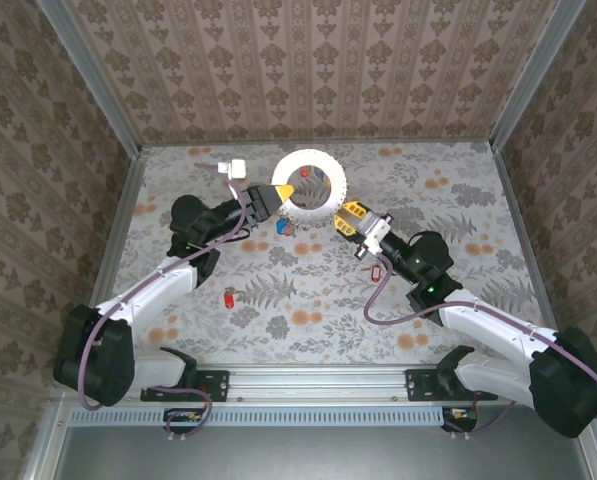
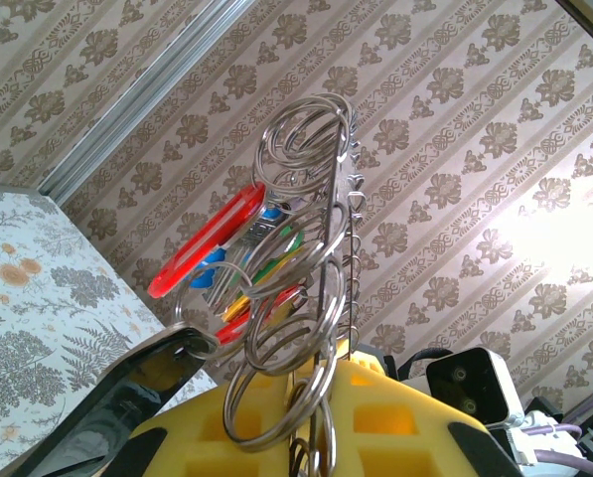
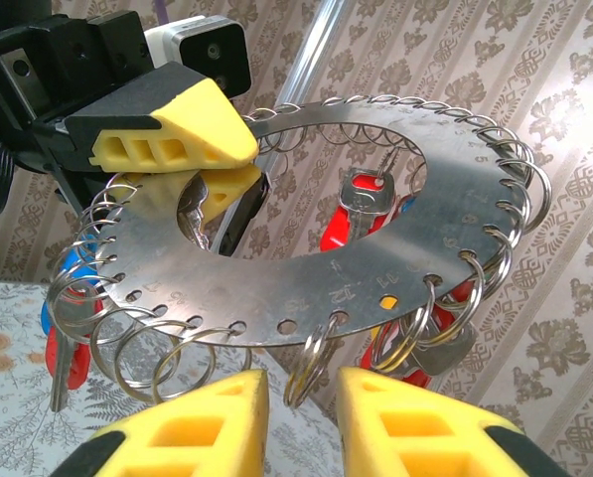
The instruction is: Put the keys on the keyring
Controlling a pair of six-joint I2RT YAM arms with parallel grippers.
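Note:
The keyring (image 1: 309,182), a flat pale disc with wire split rings along its rim, is held up over the far middle of the table. My left gripper (image 1: 278,192) is shut on the keyring's left rim (image 2: 331,199), yellow pads (image 2: 395,427) on either side of the plate. My right gripper (image 3: 301,397) is open just under the keyring's near rim (image 3: 306,268). One split ring (image 3: 311,363) hangs in the gap between its pads, touching neither. Red-headed keys (image 3: 351,214) and a blue one (image 3: 58,288) hang from the keyring. Loose keys lie on the table: red (image 1: 228,297), red (image 1: 380,270).
A small white camera is mounted on my left gripper. Patterned walls close the table in at the back and on both sides. The right arm's cable (image 1: 388,310) loops over the table's near middle.

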